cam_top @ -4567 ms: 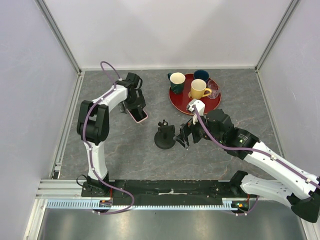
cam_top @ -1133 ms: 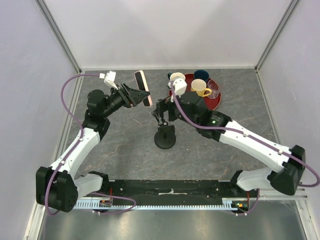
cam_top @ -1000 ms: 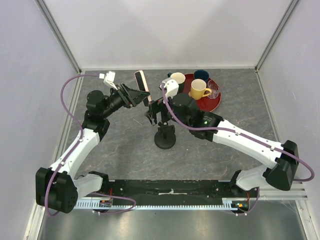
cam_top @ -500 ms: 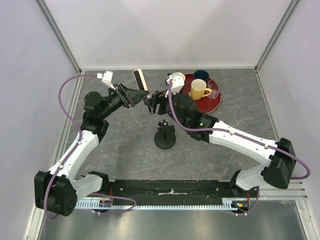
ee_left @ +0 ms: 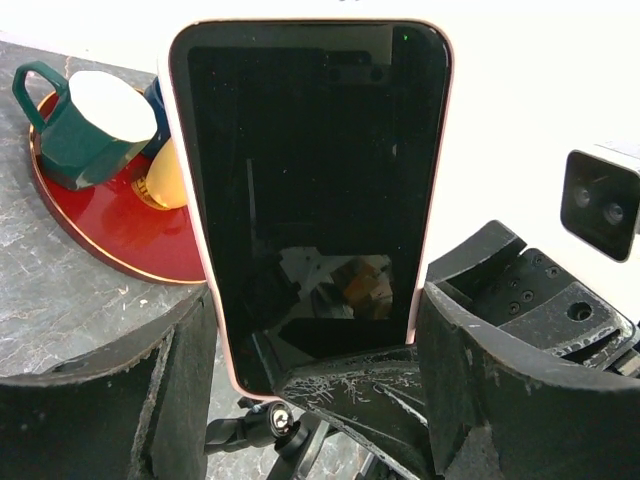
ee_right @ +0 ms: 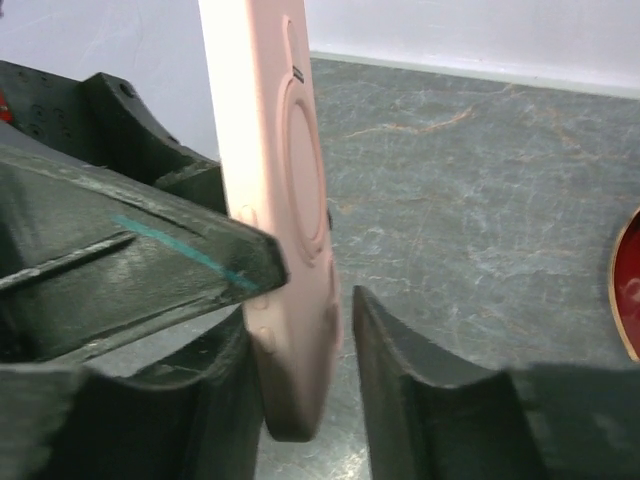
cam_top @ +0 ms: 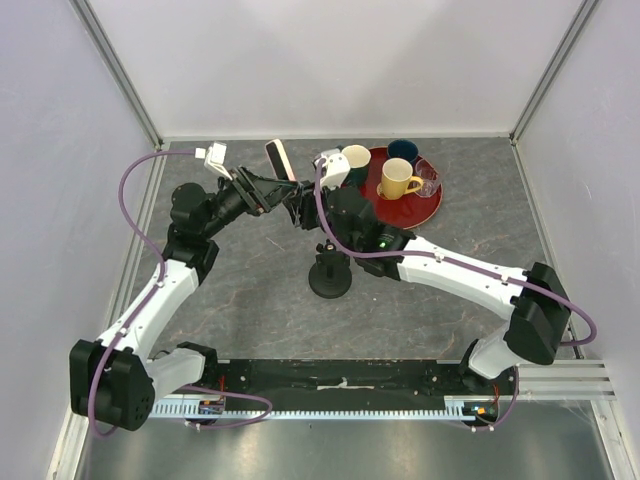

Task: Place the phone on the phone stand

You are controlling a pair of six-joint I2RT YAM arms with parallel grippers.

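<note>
The phone is held upright in the air, its black screen facing the left wrist camera and its pale pink back facing the right wrist camera. My left gripper is shut on the phone across its width, near its lower half. My right gripper straddles the phone's lower end from front and back. One finger lies against the screen side and a narrow gap shows at the other finger. The black phone stand sits on the table below, with nothing on it.
A round red tray at the back right carries a green mug, a yellow mug, a dark teal mug and a small glass. White walls enclose the grey table on three sides.
My right gripper has risen from above the stand to the phone's lower end, and its jaws have narrowed around it. The left gripper has gripped the phone and lifted it off the table.
</note>
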